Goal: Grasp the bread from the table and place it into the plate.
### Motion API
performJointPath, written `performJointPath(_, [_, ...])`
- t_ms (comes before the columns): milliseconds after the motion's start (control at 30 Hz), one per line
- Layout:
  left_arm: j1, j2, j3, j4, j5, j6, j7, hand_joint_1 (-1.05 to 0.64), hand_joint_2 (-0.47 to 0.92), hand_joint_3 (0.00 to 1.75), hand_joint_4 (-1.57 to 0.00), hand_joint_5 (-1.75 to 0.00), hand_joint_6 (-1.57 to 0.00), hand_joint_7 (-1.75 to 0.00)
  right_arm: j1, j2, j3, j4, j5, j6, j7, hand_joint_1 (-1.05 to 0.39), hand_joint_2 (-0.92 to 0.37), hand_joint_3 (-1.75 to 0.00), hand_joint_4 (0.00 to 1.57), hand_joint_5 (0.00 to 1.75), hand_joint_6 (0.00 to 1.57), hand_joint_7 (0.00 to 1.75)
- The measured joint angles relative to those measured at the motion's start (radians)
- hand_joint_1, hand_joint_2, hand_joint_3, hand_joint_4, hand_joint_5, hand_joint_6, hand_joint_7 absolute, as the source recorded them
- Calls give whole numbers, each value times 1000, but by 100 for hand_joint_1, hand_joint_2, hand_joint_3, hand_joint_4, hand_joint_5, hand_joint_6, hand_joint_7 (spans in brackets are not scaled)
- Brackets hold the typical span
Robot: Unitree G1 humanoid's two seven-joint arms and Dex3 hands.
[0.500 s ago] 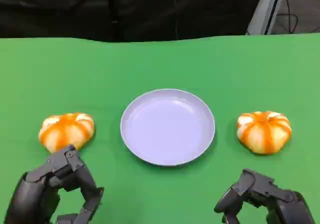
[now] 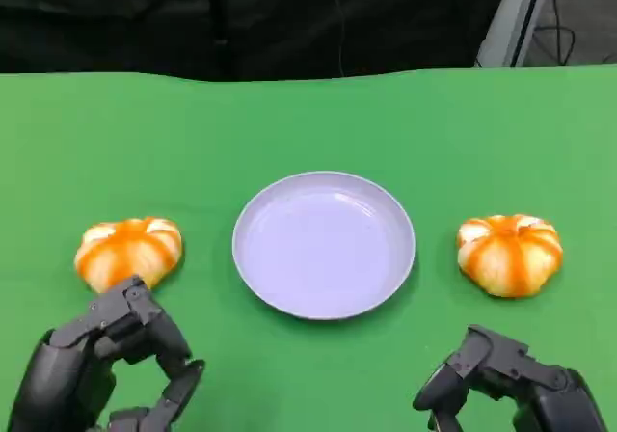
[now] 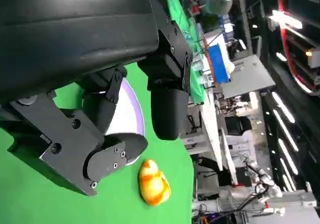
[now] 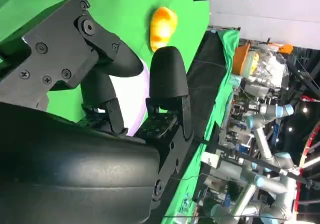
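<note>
Two round orange-striped breads lie on the green table, one at the left (image 2: 128, 252) and one at the right (image 2: 509, 253). Between them stands a pale lilac plate (image 2: 324, 179) with nothing in it. My left hand (image 2: 106, 369) hovers just in front of the left bread, its fingers apart and holding nothing. At the front right, my right hand (image 2: 506, 389) is well short of the right bread and also holds nothing. The left wrist view shows the plate (image 3: 134, 119) and the right bread (image 3: 153, 182) past the fingers. The right wrist view shows the plate (image 4: 140, 96) and the left bread (image 4: 163, 25).
The green cloth (image 2: 308, 123) runs back to a dark backdrop. A grey metal stand (image 2: 516, 17) rises behind the far right edge. Open green surface lies between the plate and each bread.
The left hand's fingers have shifted slightly to the right and spread a little. The breads, plate and right hand are where they were.
</note>
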Motion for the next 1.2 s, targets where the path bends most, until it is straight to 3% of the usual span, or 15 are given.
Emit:
performJointPath(133, [-32, 10, 19, -48, 126, 110, 83, -4, 59, 79, -49, -104, -58, -67, -2, 0, 0, 0, 0, 0, 0, -8, -36, -130, 70, 162, 77, 131])
performJointPath(267, [-107, 95, 24, -46, 275, 167, 103, -15, 75, 41, -39, -81, -53, -33, -7, 0, 0, 2, 0, 0, 0, -10, -36, -129, 70, 161, 78, 131])
performJointPath(333, [-140, 140, 25, -43, 344, 177, 104, -32, 88, 14, -32, -57, -46, -13, -7, 0, 0, 3, -1, 0, 0, -9, -36, -129, 70, 161, 78, 131])
performJointPath(433, [-180, 230, 7, -45, 543, 238, 108, -44, 92, 6, -21, -42, -37, -3, -7, 0, 1, 4, 0, 1, 0, -10, -36, -128, 70, 161, 78, 131])
performJointPath(500, [-215, 272, -13, -37, 641, 275, 111, -46, 92, 5, -19, -38, -35, -1, -8, 1, 1, 5, 0, 1, 0, -9, -37, -127, 70, 161, 78, 131])
performJointPath(767, [-366, 341, -123, 124, 880, 321, 172, -53, 92, 6, -8, -28, -27, 0, -5, 5, 4, 5, -4, 5, -3, -8, -37, -127, 70, 163, 77, 131])
performJointPath(1000, [-553, 349, -254, 392, 1025, 384, 237, -54, 92, 6, -6, -27, -26, 0, -3, 6, 6, 4, -2, 11, -4, -9, -36, -128, 70, 162, 78, 130])
performJointPath(1200, [-738, 314, -357, 707, 1046, 439, 254, -53, 92, 6, -7, -27, -26, 0, 0, 6, 6, 1, -7, 9, -10, -8, -37, -127, 71, 161, 78, 130])
